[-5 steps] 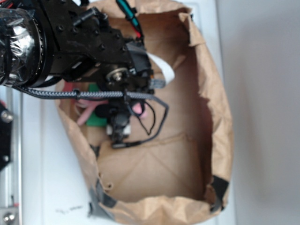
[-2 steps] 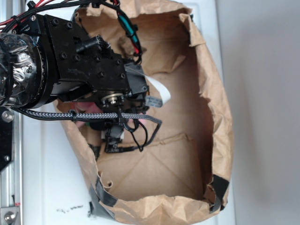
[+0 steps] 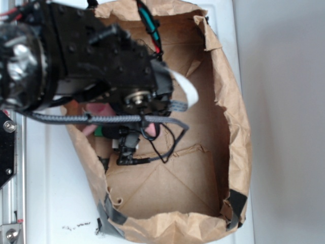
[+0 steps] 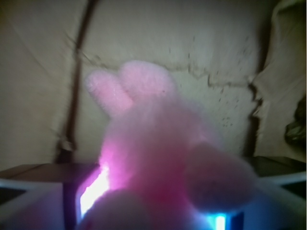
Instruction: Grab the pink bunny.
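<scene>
The pink bunny (image 4: 153, 158) fills the wrist view, fluffy and blurred, its two ears (image 4: 115, 88) pointing up at the brown paper behind it. It sits between my gripper's (image 4: 158, 213) fingers, whose pale edges show at the lower left and lower right. In the exterior view the gripper (image 3: 127, 151) hangs inside the paper bag (image 3: 228, 117) near its left wall. Bits of the pink bunny (image 3: 150, 131) and a green patch (image 3: 107, 133) show around the fingers. The arm hides most of the bunny, and the jaws look shut on it.
The torn brown paper bag lies open on a white surface (image 3: 56, 193), with crumpled walls on all sides. A black cable (image 3: 167, 137) loops under the wrist. A metal rail (image 3: 7, 168) runs along the left edge. A dark lump (image 4: 296, 125) sits at the bag's wall.
The arm dipped toward the bag's lower left, then shifted back right and slightly up. The pink bunny and the green patch have stayed at the fingers throughout.
</scene>
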Robot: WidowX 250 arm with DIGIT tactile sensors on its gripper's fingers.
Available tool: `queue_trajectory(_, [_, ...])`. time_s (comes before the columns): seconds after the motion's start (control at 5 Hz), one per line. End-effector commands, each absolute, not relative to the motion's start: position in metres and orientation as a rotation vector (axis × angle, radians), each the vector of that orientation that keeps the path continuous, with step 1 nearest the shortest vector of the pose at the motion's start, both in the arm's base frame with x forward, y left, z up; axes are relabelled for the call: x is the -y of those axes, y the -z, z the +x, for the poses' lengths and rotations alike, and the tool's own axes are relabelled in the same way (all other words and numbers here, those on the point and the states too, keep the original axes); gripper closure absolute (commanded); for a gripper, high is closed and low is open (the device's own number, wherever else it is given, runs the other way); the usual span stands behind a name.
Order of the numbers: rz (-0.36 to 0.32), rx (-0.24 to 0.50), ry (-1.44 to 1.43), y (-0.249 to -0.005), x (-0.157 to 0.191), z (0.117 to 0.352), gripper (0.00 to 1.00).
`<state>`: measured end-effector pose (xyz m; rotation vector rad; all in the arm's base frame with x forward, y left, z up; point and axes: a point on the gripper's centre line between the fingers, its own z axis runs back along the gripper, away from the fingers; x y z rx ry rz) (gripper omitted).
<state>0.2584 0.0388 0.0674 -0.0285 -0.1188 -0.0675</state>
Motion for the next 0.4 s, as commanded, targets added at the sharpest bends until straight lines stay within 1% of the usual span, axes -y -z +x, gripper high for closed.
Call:
queue_trajectory(0.0, [0.134, 0.245, -0.04, -0.142, -0.036, 0.271, 1.0])
queue_trajectory(0.2, [0.229, 0.298, -0.113, -0.153, -0.021, 0.282, 1.0])
